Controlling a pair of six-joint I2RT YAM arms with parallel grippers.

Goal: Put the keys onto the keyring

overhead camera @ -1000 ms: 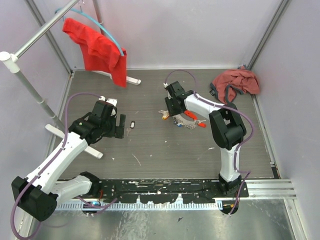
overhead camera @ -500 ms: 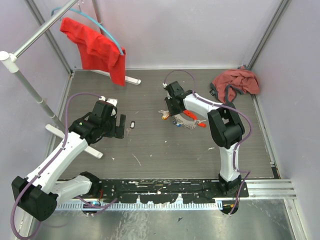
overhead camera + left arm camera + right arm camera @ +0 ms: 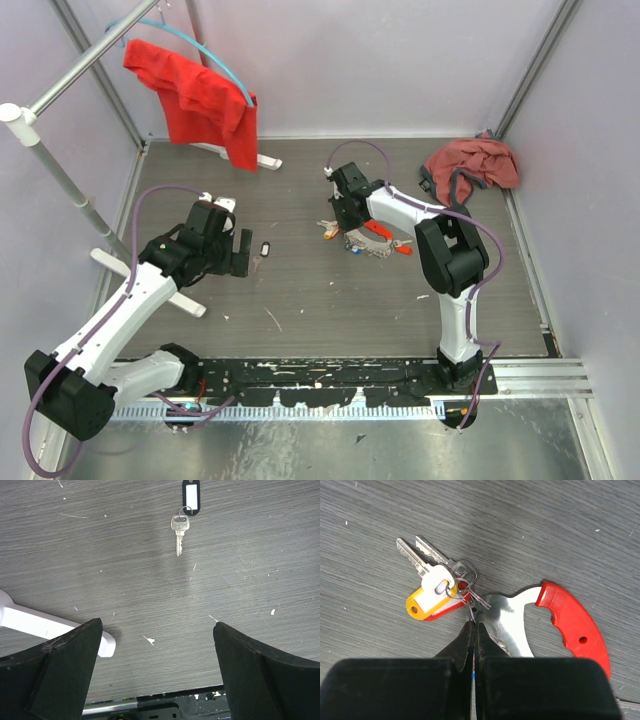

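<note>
In the right wrist view, two silvery keys (image 3: 422, 557) with a yellow tag (image 3: 422, 605) and a red tag lie on the grey floor, joined to thin wire loops of the keyring (image 3: 470, 596). A silvery metal piece with a long red grip (image 3: 570, 625) lies beside them. My right gripper (image 3: 473, 625) is shut, its tips pinching a wire loop. In the top view it sits at the key cluster (image 3: 345, 232). My left gripper (image 3: 157, 623) is open and empty, low over the floor. Ahead of it lies a single silvery key (image 3: 179, 530) on a black tag (image 3: 190, 492).
A red cloth (image 3: 200, 100) hangs on a blue hanger from the rack at back left. The rack's white foot (image 3: 150, 285) lies by my left arm and shows in the left wrist view (image 3: 40, 627). A crumpled reddish cloth (image 3: 475, 160) lies at back right. Walls close in.
My right gripper has closed at the key cluster. The hanging red cloth swayed. My left arm has not moved.
</note>
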